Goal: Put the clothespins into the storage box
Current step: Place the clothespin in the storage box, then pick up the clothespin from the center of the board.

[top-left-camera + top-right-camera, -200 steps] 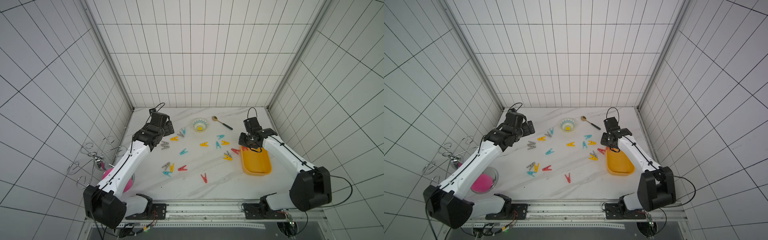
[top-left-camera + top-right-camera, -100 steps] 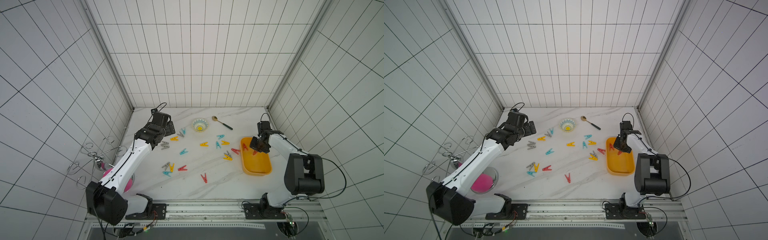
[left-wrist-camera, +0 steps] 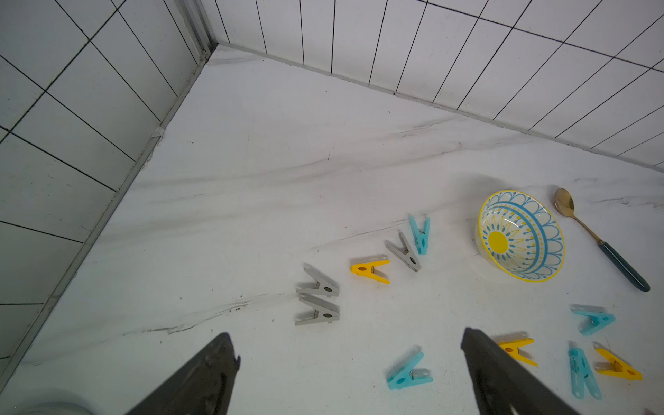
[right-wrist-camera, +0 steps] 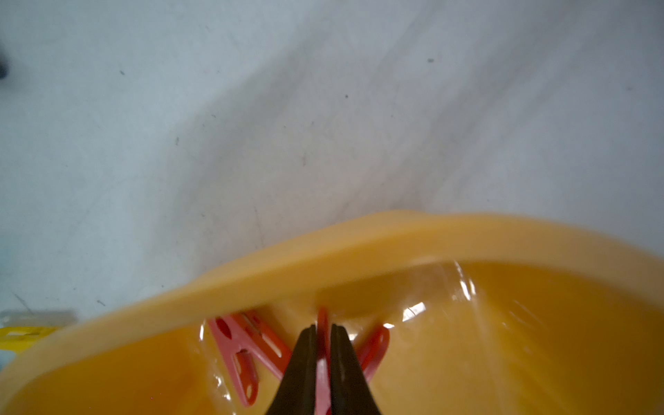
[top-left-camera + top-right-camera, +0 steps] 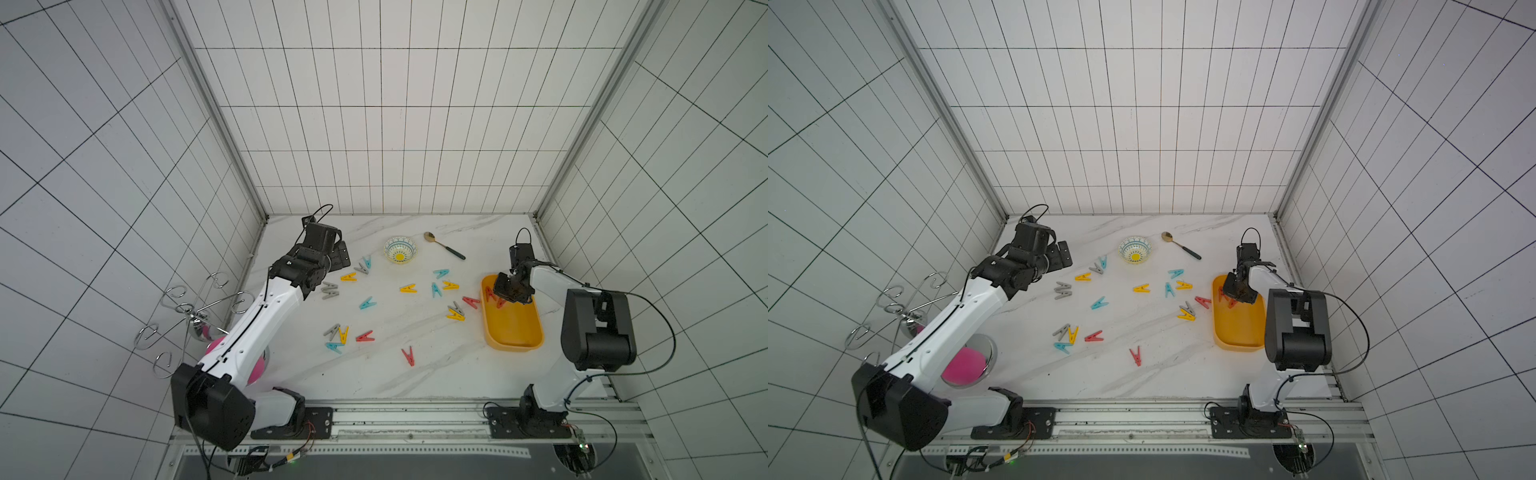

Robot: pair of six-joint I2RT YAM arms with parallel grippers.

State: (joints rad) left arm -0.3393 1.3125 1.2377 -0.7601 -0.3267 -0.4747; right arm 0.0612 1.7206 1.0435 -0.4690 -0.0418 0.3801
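Step in hand: delivery of one peg into the storage box (image 5: 513,344), which sits on the tabletop (image 5: 415,386) at the right arm's (image 5: 548,286) side. The right jaws hang low over the box's far end, nearly closed, with a red clothespin (image 4: 322,319) standing edge-on between them. It is inside the rim, but whether the pinch has slackened cannot be told. A second red peg (image 4: 244,355) lies flat on the box floor just beside it. The rest of the box is bare, so the task is judged to be at an early stage. About eighteen clothespins lie scattered over the tabletop. The nearest is a red one (image 5: 471,301) just outside the box's wall, with a grey (image 5: 456,308) and yellow (image 5: 455,316) pair close by. The next move appears to call for parting the right jaws fully and rising clear of the rim without dragging either peg out. The arm can then swing to that nearest red peg. The left jaws stand wide apart and hold nothing. They hover above the far left of the tabletop, with two grey pegs (image 3: 318,300) lying side by side ahead of them as the likely pick. Other containers: the patterned bowl (image 3: 539,251) is empty. A round metal dish (image 5: 990,353) under the left arm (image 5: 266,307) holds something pink (image 5: 961,368), not identifiable.
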